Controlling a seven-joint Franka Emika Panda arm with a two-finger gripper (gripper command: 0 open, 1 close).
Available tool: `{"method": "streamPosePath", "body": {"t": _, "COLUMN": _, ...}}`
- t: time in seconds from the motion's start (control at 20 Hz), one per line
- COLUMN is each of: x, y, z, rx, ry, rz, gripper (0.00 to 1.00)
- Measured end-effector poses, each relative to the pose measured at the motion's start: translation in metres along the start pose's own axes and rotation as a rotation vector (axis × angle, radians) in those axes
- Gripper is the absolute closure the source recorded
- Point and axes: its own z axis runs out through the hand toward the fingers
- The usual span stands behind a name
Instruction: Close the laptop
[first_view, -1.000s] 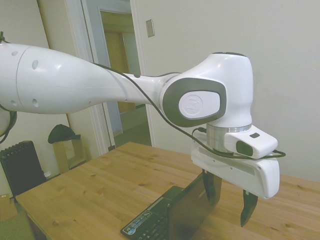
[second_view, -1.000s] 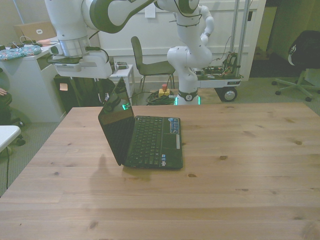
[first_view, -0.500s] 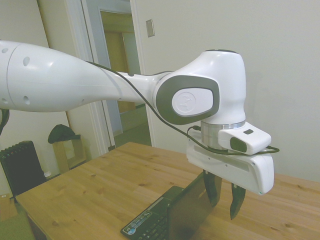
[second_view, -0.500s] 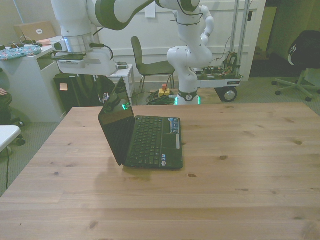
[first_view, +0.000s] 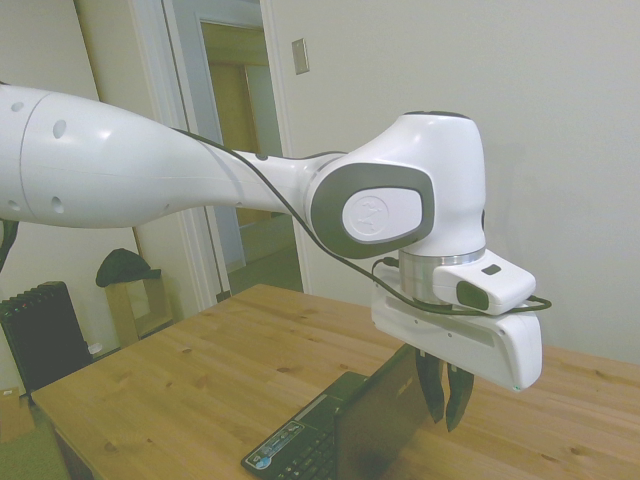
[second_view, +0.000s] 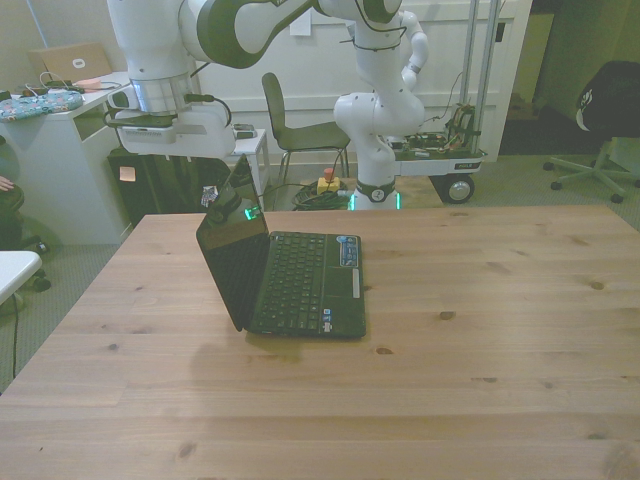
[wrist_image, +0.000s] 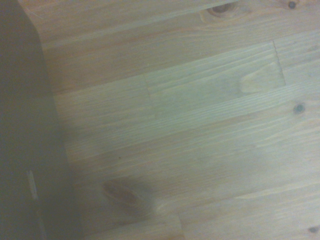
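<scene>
- Looking at the side view, I've got the gripper (first_view: 447, 410) hanging just behind the top edge of the laptop (first_view: 345, 430) lid, pointing straight down.
- Jaws look pretty much closed to me, the two dark fingers (first_view: 432, 385) nearly meet at the tips and there's nothing between them.
- Can't really tell if a finger is touching the lid edge or just sitting right beside it, it's super close either way.
- Laptop is open on the table (second_view: 480, 330), toward the front view's left, a bit closer to the far edge than the near one.
- In the front view the laptop (second_view: 290, 275) has its lid up a little past vertical, glossy dark screen side facing the front view's right, keyboard flat on the wood.
- Bluish stickers show on the palm rest at the corners on the front view's right.
- The gripper (second_view: 212, 195) in the front view is right at the lid's far top corner, on the back side of the lid. There's a small green glow just beside it.
- Wrist view is blurry: mostly table (wrist_image: 200, 125) planks with a couple of knots, plus a dark blurred slab along one side that I take to be the laptop (wrist_image: 25, 150) lid.
- Behind the table I can see a chair (second_view: 300, 130) and a desk (second_view: 60, 130) with clutter on it at the front view's left.
</scene>
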Motion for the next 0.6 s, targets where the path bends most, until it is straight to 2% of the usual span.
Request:
{"method": "streamPosePath", "body": {"t": 0.3, "x": -0.012, "y": -0.028, "z": 0.007, "rx": 0.005, "ry": 0.002, "rz": -0.048, "gripper": 1.0}}
{"method": "streamPosePath", "body": {"t": 0.6, "x": -0.05, "y": -0.086, "z": 0.012, "rx": -0.002, "ry": 0.015, "rz": -0.098, "gripper": 1.0}}
